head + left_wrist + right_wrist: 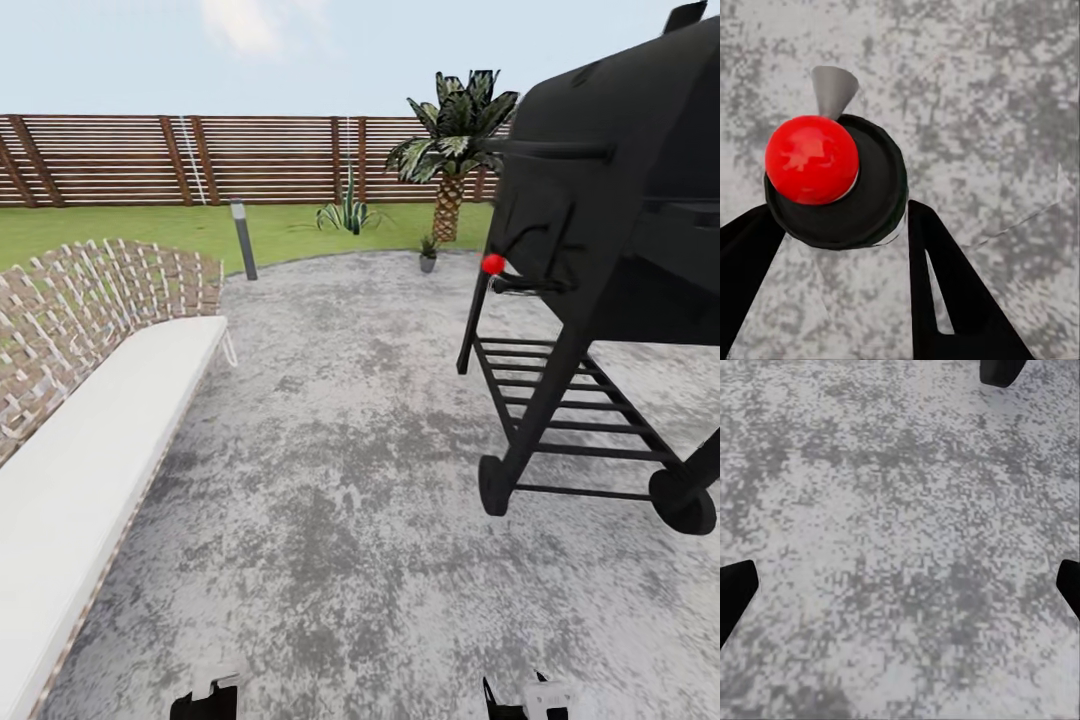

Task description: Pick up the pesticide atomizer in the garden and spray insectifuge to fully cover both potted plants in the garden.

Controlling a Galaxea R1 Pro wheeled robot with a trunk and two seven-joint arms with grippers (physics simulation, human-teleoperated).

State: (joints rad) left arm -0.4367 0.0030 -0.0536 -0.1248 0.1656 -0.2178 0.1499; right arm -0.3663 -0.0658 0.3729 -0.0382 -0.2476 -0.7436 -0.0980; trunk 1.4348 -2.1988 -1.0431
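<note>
The robot stands on the grey patio point(340, 450) between a woven bench point(90, 400) and a black grill point(610, 250). The left end effector point(840, 225) holds the pesticide atomizer with a red knob point(810, 159). The right end effector point(900, 585) is wide open, empty. A small potted plant point(428, 252) sits at the lawn's point(150, 230) edge beside the palm point(453, 150).

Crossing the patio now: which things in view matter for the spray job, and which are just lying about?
For the job:
pesticide atomizer
lawn
patio
small potted plant by the palm, possibly a target, too small to tell

Just lying about:
grill
bench
bollard lamp
agave
palm
fence
</note>
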